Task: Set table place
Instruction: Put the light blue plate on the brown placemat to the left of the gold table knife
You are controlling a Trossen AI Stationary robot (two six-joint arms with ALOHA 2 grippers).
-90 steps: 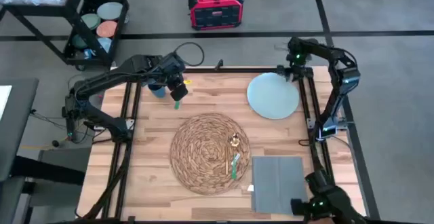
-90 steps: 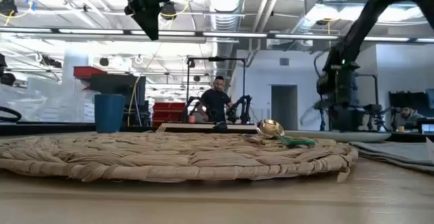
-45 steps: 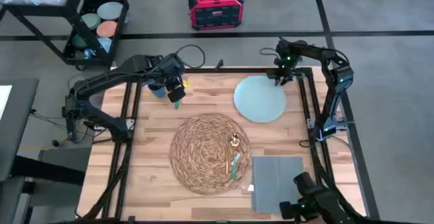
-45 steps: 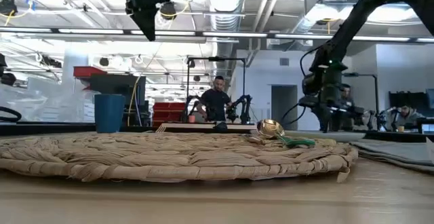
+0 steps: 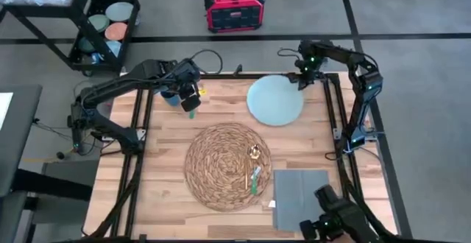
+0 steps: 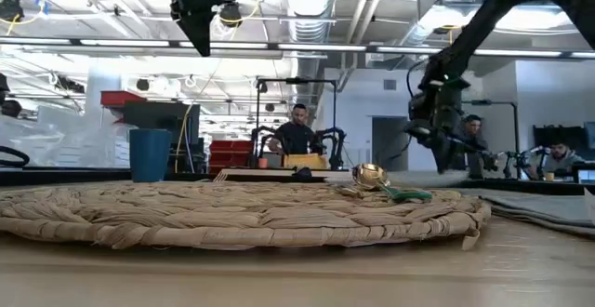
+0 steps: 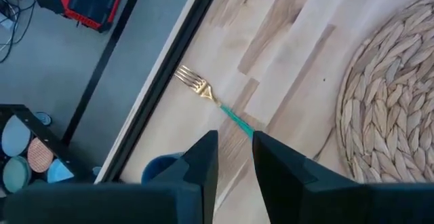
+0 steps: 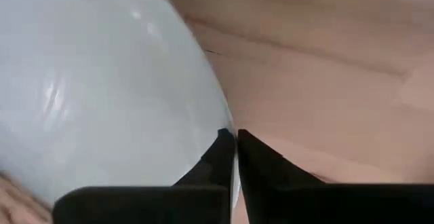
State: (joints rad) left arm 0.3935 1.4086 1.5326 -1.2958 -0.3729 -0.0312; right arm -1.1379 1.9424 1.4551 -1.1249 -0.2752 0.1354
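Note:
The pale blue plate (image 5: 274, 101) sits at the table's (image 5: 162, 169) far right, and my right gripper (image 5: 304, 79) is shut on its far right rim. My left gripper (image 5: 191, 103) hangs high over the far left, open above a green-handled fork (image 7: 203, 91). Just beyond it the dark blue cup (image 5: 171, 96) stands on the wood. The straw mat (image 5: 227, 166) lies mid-table with a gold spoon (image 6: 372, 175) and other green-handled cutlery (image 5: 254, 173) on it. The grey napkin (image 5: 302, 197) lies flat at the near right. My left gripper holds nothing between its two fingers, which point down from above. The gold tines (image 7: 191, 81) stick out beyond the fingers, and the fork lies on the table. My right gripper pinches the plate's rim (image 8: 220, 125) at its far right side between the finger ends (image 8: 218, 149). Whether the plate's bottom is off the wood, I cannot tell.
A black cart (image 5: 103, 22) with stacked plates stands beyond the far left corner. A red box (image 5: 234, 7) sits on the floor behind the table. A dark device (image 5: 338, 221) is at the near right edge. People sit in the room behind (image 6: 297, 140).
My right gripper has gone toward the table's left edge with the plate, which has shifted left along the far side, closer to the middle. The fork stays on the table.

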